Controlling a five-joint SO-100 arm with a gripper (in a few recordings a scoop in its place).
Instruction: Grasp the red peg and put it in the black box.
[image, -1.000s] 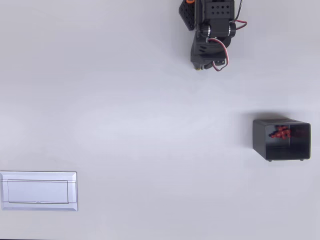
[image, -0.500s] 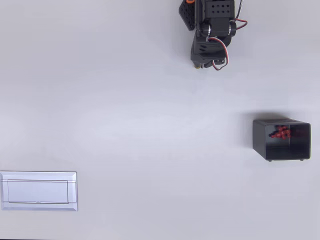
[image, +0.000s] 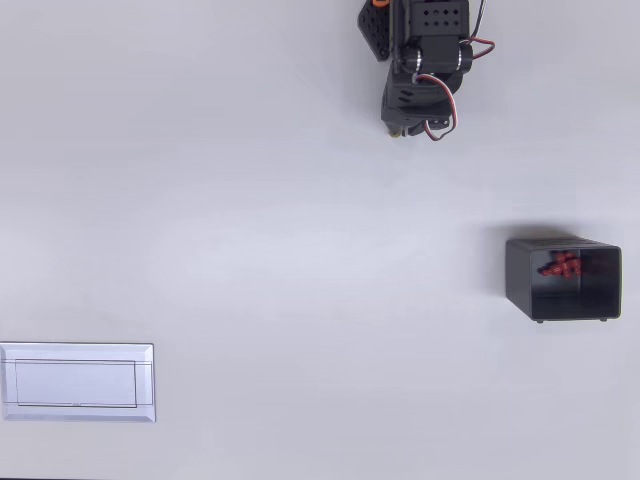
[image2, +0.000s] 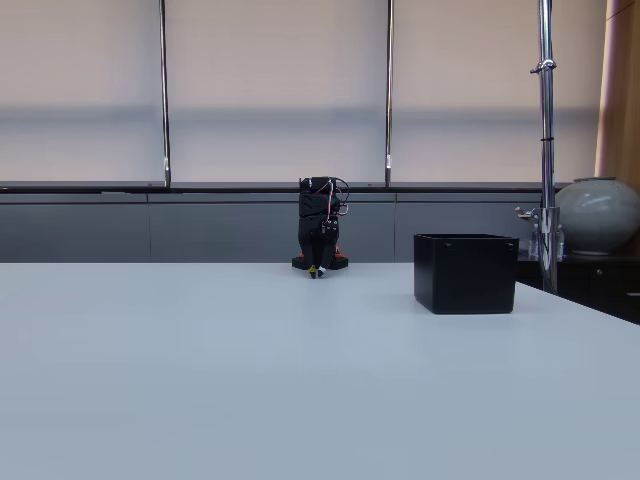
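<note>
The arm sits folded at the far edge of the white counter (image: 300, 230), its hand (image: 405, 130) tucked low beneath it in the overhead view and close to the counter surface in the fixed view (image2: 316, 270); I cannot tell whether the fingers are apart or together, as they are too small and dark to read; the black box (image: 563, 279) stands well apart from the arm, toward the right in the overhead view, and shows as a plain black block in the fixed view (image2: 466, 272); a small cluster of red pegs (image: 562, 265) lies inside it against the far wall; a flat white tray (image: 77, 382) lies at the near left edge of the counter.
</note>
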